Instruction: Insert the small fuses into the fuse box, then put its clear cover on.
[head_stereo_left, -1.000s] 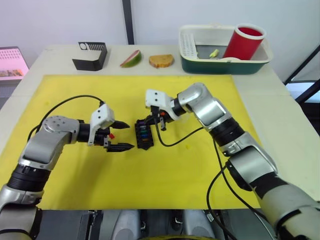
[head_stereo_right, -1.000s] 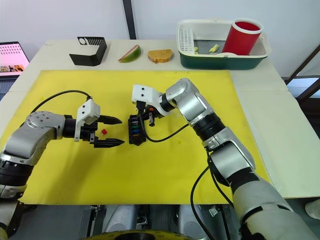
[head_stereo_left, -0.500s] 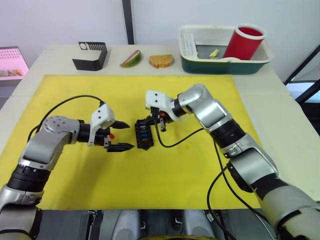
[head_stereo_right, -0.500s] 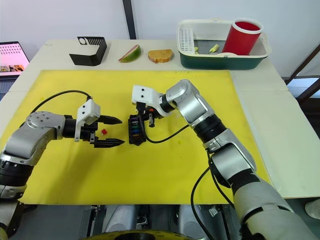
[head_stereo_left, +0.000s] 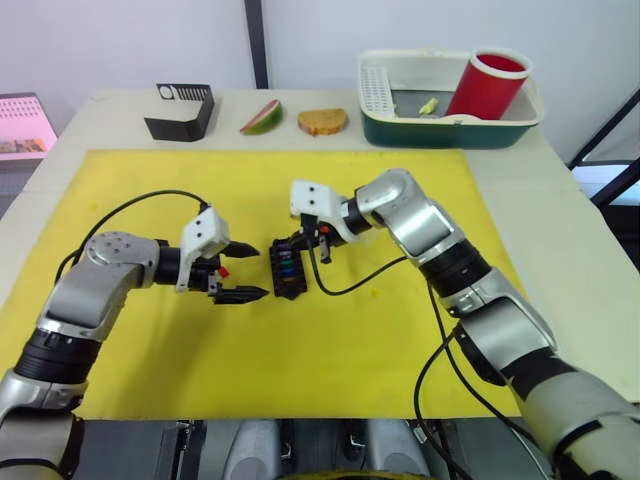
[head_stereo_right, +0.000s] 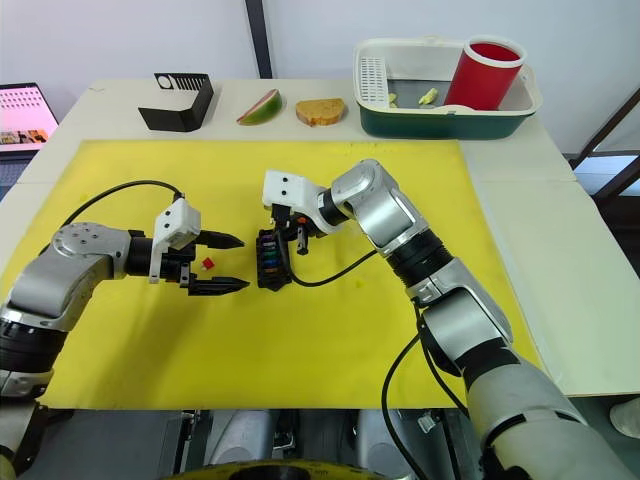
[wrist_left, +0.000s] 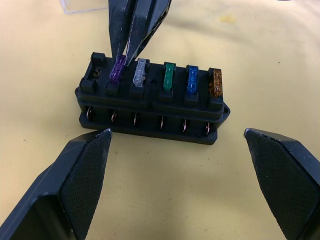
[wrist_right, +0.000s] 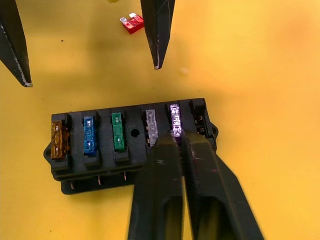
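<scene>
On our yellow mat (head_stereo_left: 330, 350), right gripper (wrist_right: 176, 131) jaws pinch the purple fuse (wrist_right: 174, 117) in the fuse box (wrist_left: 150, 102); left gripper (head_stereo_left: 243, 271) jaws gape wide.

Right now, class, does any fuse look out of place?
Yes: the red fuse lies loose on the yellow mat, outside the fuse box, whose end slot stays empty beside the purple fuse.

fuse box (wrist_left: 151, 107) five fuses seated, red fuse (wrist_right: 132, 23) loose
</scene>
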